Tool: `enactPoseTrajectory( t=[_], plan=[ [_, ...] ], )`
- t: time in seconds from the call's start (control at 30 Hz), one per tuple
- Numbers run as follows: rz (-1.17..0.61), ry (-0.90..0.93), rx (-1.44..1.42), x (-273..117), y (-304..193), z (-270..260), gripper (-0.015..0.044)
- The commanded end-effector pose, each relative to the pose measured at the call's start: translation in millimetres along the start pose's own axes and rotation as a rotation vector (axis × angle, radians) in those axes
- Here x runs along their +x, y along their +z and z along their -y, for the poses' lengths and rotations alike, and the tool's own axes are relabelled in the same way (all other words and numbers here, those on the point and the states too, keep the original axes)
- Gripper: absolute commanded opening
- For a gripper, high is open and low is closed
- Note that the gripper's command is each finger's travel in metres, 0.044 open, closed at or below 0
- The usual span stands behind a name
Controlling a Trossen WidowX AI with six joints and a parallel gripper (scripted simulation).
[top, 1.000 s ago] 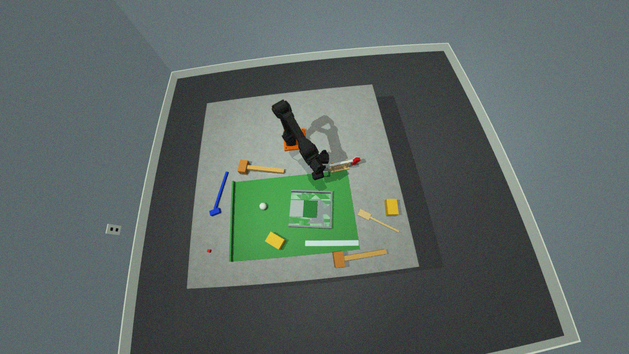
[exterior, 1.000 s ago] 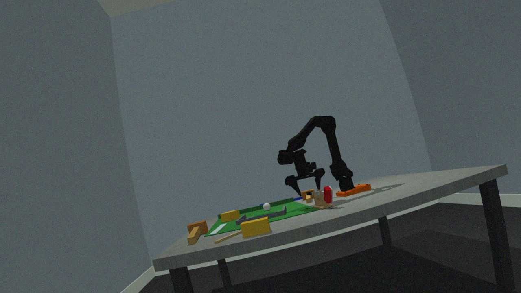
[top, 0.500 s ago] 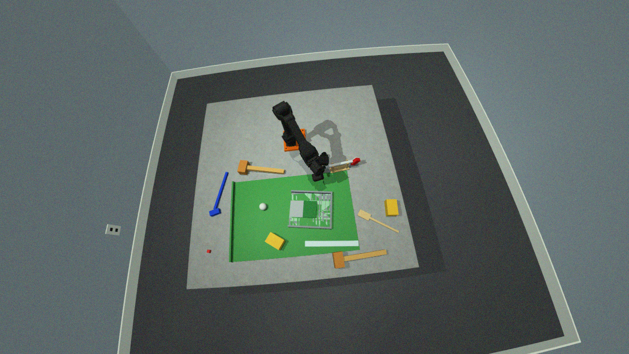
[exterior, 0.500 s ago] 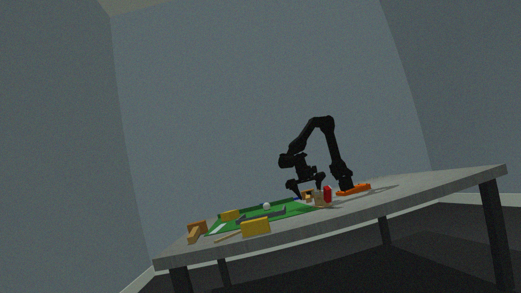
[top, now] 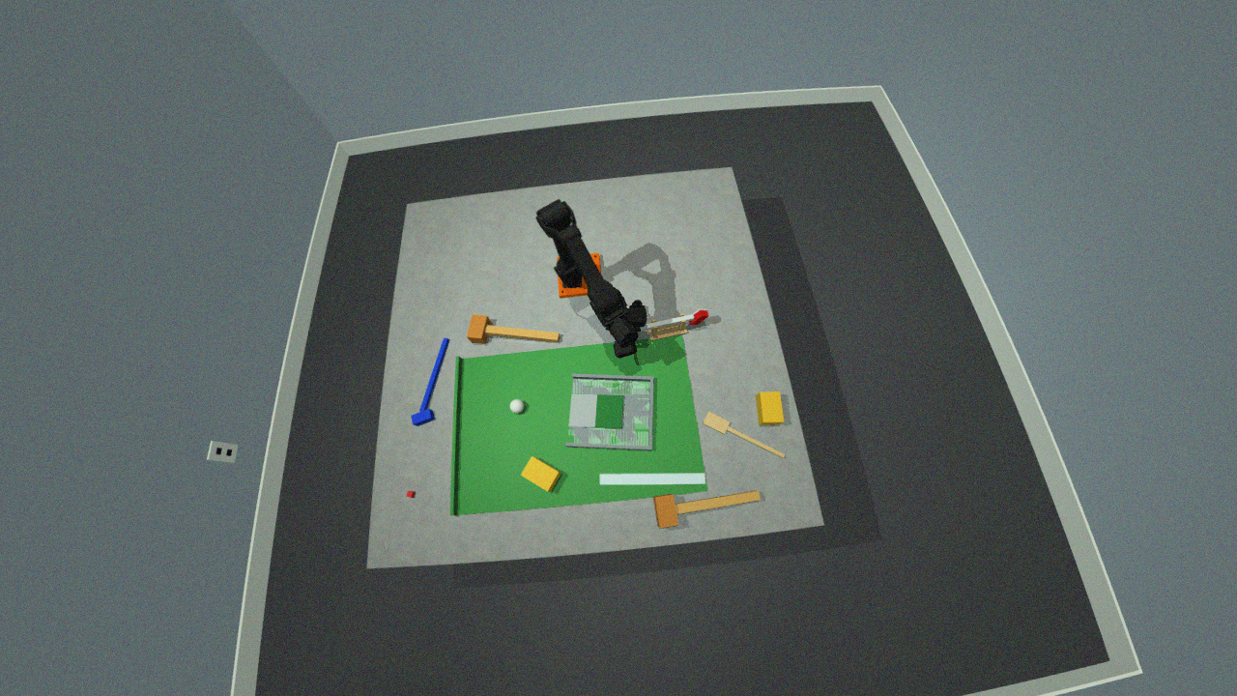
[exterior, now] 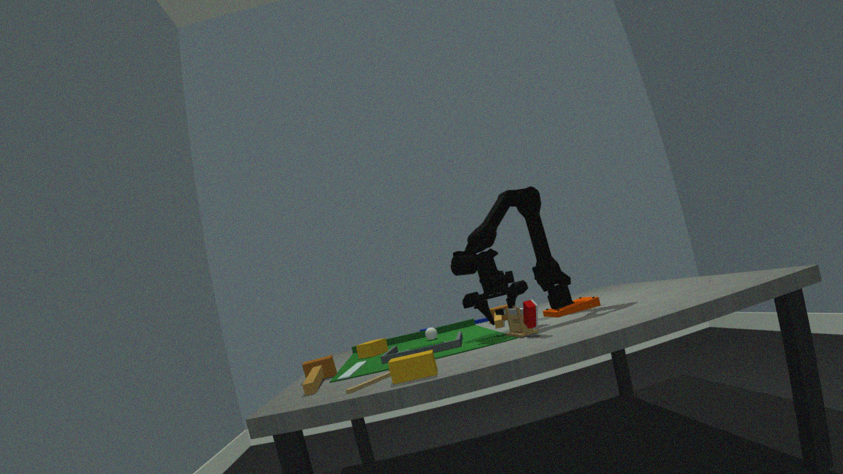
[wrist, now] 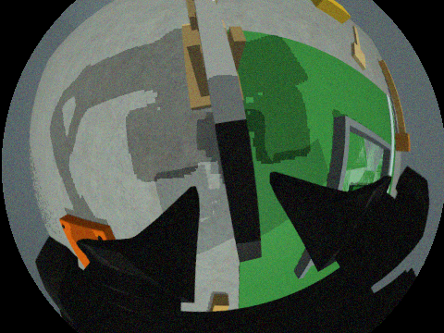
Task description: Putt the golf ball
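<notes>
The red putter [top: 698, 317] [exterior: 529, 314] [wrist: 238, 185] has a red head, pale shaft and black grip. It rests on a wooden stand [top: 668, 333] [exterior: 518, 322] [wrist: 189, 69] beside the green mat's corner. My gripper [top: 637, 335] [exterior: 502, 315] [wrist: 234, 184] is open, pointing down at the grip end, with a finger on either side of the black grip and gaps showing in the wrist view. The white golf ball [top: 517, 406] [exterior: 431, 333] lies on the mat [top: 493, 449]. The grey ramp [top: 583, 411] leads to the raised green [top: 610, 412], inside grey walls.
An orange-headed mallet [top: 477, 329] lies left of the arm, another [top: 665, 510] at the front. A blue mallet [top: 421, 417], yellow blocks [top: 541, 473] [top: 770, 407], a small wooden mallet [top: 717, 422], a white strip [top: 651, 478] and a tiny red cube [top: 411, 494] lie around.
</notes>
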State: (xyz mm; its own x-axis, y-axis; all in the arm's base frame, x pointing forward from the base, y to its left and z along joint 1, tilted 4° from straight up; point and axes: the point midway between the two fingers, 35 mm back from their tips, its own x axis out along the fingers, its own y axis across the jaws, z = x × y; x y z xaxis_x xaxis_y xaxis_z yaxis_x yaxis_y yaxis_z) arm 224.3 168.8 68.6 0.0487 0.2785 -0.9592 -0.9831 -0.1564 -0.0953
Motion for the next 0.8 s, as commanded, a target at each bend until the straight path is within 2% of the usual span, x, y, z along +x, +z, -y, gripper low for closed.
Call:
enactPoseTrajectory(
  t=[0.0, 0.2, 0.3, 0.5, 0.77],
  plan=[
    [0.0, -0.001, 0.0, -1, 0, 0, 0.0177],
    [0.0, -0.001, 0.0, -1, 0, 0, 0.002],
    [0.0, -0.001, 0.0, -1, 0, 0, 0.0],
    [0.0, -0.001, 0.0, -5, 2, 1, 0.0],
    [0.001, -0.001, 0.0, -42, 13, 5, 0.0]
  ],
)
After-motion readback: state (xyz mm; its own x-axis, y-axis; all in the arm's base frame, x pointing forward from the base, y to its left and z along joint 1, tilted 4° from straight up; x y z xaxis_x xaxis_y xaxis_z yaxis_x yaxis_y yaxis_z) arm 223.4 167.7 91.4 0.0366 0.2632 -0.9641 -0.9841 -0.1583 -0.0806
